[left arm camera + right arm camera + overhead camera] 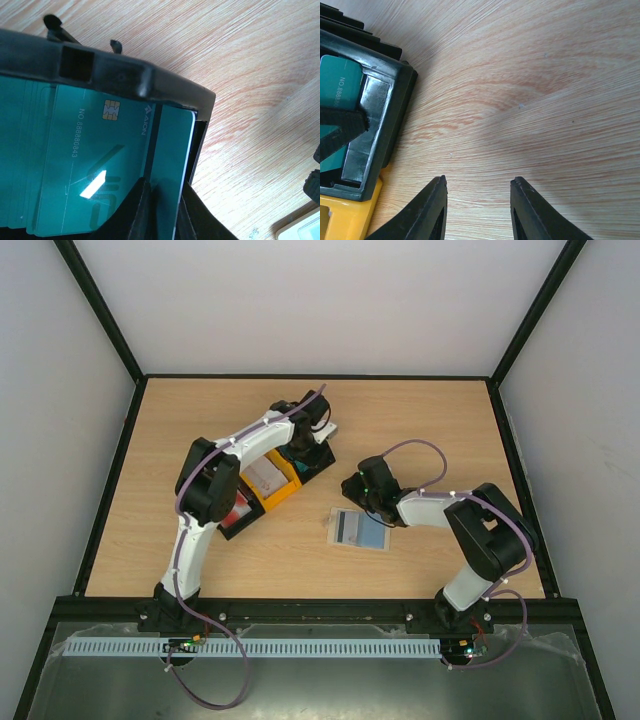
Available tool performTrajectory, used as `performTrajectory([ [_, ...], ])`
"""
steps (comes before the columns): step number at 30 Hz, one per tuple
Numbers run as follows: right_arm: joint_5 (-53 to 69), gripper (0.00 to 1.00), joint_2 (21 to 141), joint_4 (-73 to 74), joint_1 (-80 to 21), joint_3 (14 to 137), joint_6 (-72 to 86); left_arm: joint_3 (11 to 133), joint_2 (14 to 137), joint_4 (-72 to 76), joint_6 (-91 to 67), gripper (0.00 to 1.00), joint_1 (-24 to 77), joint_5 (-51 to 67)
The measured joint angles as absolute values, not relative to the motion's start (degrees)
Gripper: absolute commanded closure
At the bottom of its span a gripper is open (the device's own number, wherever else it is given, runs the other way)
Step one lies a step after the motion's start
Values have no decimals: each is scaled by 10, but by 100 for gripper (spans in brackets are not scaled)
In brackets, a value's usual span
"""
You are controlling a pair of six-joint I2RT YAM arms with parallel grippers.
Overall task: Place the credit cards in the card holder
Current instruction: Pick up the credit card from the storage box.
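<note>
The left claw (164,189) is clenched on the edge of the top teal card (100,160) inside the black tray (125,75). The right claw (477,186) hangs released, with the open card holder (358,529) just beside it. The pinch is thin, so lifting could drag up a second card or snag the tray wall.

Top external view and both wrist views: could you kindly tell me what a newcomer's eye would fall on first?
The bright teal plastic cards stacked in the black plastic tray stand out first, with the left tool pinching one card's edge. Next comes the flat blue-grey card holder, lying open on the wooden table beside the right tool, which hangs open over bare wood.
</note>
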State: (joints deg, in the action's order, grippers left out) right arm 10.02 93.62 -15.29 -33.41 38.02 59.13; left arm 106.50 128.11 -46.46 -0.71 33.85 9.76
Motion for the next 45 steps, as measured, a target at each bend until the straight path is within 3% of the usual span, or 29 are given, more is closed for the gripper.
performTrajectory([
  [10, 105, 65, 935, -153, -334, 380, 592, 1066, 1273, -469, -17, 97, 339, 77],
  [20, 112, 65, 903, -153, -334, 378, 592, 1066, 1237, -475, -36, 98, 338, 50],
  [30, 147, 48, 807, -152, -334, 367, 569, 1019, 1138, -432, -66, 98, 342, 32],
  [37, 211, 44, 688, -155, -333, 363, 554, 940, 1006, -383, -95, 98, 341, 93],
  [45, 257, 40, 538, -172, -333, 335, 583, 833, 866, -306, -161, 98, 343, 276],
])
